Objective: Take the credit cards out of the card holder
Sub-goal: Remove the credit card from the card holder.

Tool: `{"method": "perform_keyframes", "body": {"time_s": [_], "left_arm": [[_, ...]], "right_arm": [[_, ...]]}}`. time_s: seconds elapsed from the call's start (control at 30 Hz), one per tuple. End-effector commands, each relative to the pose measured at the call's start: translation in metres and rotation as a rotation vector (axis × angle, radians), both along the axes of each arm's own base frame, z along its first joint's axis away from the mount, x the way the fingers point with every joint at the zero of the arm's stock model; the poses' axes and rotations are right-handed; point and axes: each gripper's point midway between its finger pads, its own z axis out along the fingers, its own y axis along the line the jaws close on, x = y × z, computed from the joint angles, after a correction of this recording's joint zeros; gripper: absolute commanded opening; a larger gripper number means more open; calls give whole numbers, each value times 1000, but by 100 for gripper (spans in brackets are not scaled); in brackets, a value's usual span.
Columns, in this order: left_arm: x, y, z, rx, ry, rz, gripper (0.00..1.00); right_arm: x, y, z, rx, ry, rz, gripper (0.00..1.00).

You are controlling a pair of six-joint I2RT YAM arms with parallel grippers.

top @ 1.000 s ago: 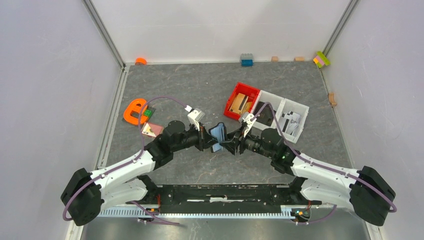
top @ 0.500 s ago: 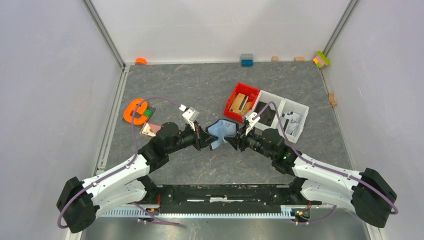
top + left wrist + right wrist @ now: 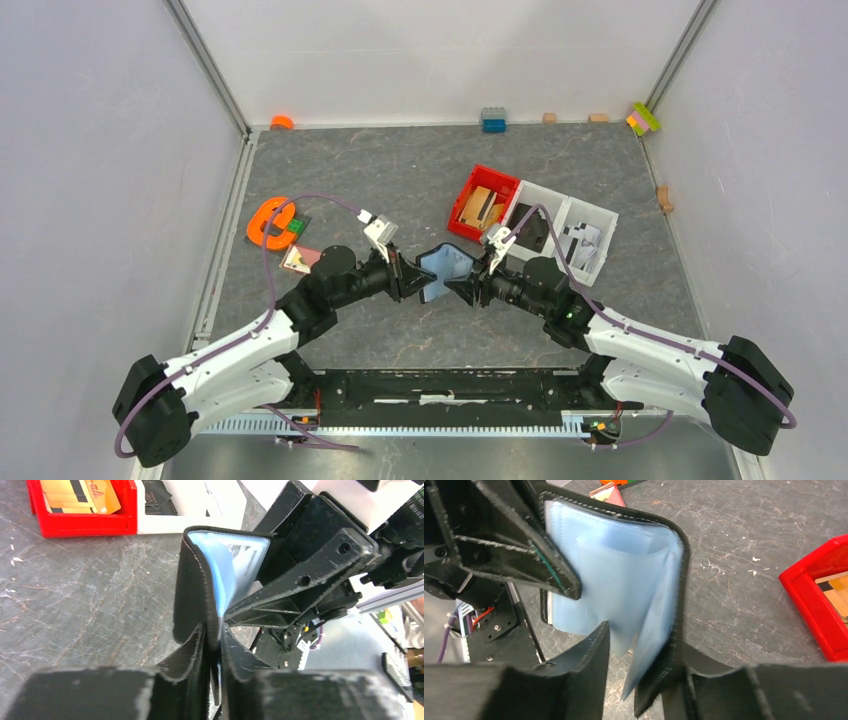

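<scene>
Top view: the small black folding leather-like card holder (image 3: 446,268), pale blue inside, is held open between the left gripper (image 3: 416,281) and the right gripper (image 3: 459,288), over the grey stone-patterned table (image 3: 380,180), near the red plastic bin (image 3: 500,174); left wrist: the left fingers (image 3: 192,652) stand narrow, pinching the holder's lower edge; right wrist: the right fingers (image 3: 591,665) stand partly spread astride a blue leaf and the cover; whether they press it I cannot tell.

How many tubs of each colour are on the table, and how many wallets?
Red tub: 1
White tubs: 2
Black wallet: 1
Total: 4
</scene>
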Motion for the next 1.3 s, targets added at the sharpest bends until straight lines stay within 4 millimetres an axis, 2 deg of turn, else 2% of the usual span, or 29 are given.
{"method": "perform_keyframes", "body": {"time_s": [0.0,0.13,0.27,0.37,0.47,0.7,0.8,0.93,1.07,1.27], "left_arm": [[10,4,15,-23,-66,58,12],[14,9,14,-11,-62,92,2],[16,14,16,-16,-69,121,2],[16,20,21,-26,-87,145,2],[16,25,24,-38,-98,167,2],[20,26,23,-26,-82,189,2],[19,26,22,-24,-76,185,2],[11,22,33,-72,-103,136,2],[-1,17,42,-122,-134,68,2],[-19,3,50,-165,-146,-65,2]], "right_arm": [[0,7,29,47,-75,38,48],[5,-9,36,68,-119,-41,48],[3,-16,43,93,-146,-59,47],[5,-18,42,84,-142,-74,53],[8,-19,40,77,-136,-85,53],[7,-19,41,81,-141,-81,43],[6,-16,40,78,-139,-68,36],[7,-12,37,63,-124,-57,24],[9,-13,33,49,-112,-71,19],[12,-16,34,48,-114,-93,18]]}}
